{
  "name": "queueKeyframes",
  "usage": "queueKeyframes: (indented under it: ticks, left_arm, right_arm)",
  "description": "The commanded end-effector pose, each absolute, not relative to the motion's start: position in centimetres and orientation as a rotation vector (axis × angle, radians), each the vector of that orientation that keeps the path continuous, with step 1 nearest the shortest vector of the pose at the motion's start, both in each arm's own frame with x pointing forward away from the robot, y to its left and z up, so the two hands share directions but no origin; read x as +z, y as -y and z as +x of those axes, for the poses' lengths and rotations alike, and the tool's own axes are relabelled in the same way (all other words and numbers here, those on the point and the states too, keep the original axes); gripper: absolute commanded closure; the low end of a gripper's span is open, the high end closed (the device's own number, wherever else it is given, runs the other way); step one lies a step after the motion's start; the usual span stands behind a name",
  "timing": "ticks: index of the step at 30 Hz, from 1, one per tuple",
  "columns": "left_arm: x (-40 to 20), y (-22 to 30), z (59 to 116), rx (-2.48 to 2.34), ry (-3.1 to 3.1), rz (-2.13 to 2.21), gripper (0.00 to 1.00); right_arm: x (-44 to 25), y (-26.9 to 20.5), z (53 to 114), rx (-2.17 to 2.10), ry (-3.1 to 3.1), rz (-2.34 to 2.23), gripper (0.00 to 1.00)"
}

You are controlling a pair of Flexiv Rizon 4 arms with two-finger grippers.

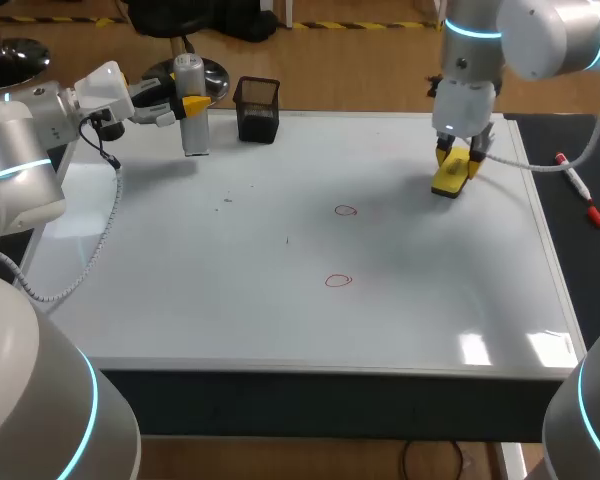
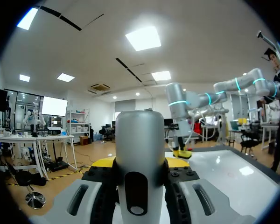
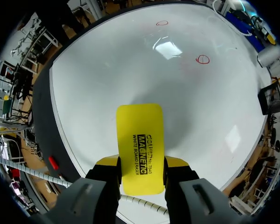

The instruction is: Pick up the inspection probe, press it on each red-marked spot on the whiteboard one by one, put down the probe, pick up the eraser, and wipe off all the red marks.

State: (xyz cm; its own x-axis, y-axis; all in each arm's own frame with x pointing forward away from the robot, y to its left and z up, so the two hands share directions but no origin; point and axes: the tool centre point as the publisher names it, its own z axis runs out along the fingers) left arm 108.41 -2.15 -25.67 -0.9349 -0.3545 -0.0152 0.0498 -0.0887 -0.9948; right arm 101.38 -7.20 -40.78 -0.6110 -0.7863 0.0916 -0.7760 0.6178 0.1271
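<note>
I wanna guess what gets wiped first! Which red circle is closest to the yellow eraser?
The back red circle, farther back on the whiteboard, is closest to the yellow eraser. The front red circle lies farther from it.

Black printed lettering, one bold word largest among smaller lines, runs lengthwise on the top face of the yellow eraser [image 3: 140, 135] gripped from both sides by the fingers [image 3: 108, 162] of the right gripper [image 3: 142, 162].

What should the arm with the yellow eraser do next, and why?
Probably carry the eraser, held shut in the right gripper, across the whiteboard to the nearer red mark and wipe it. That mark and a farther red mark are unwiped, and the eraser sits off to their side.
</note>
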Motion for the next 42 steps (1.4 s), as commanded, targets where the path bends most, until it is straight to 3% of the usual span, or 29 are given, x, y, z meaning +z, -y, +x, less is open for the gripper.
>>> queueKeyframes:
  ticks: [1,42]
  left_arm:
    - [-25.6,2.1,108.4,-2.108,-1.907,-0.331,1.00]
    - [-25.6,2.1,108.4,-2.108,-1.907,-0.331,1.00]
  right_arm:
    - [-40.5,8.0,102.5,-0.125,2.692,1.292,1.00]
    - [-38.7,9.3,104.0,-0.134,2.712,1.234,1.00]
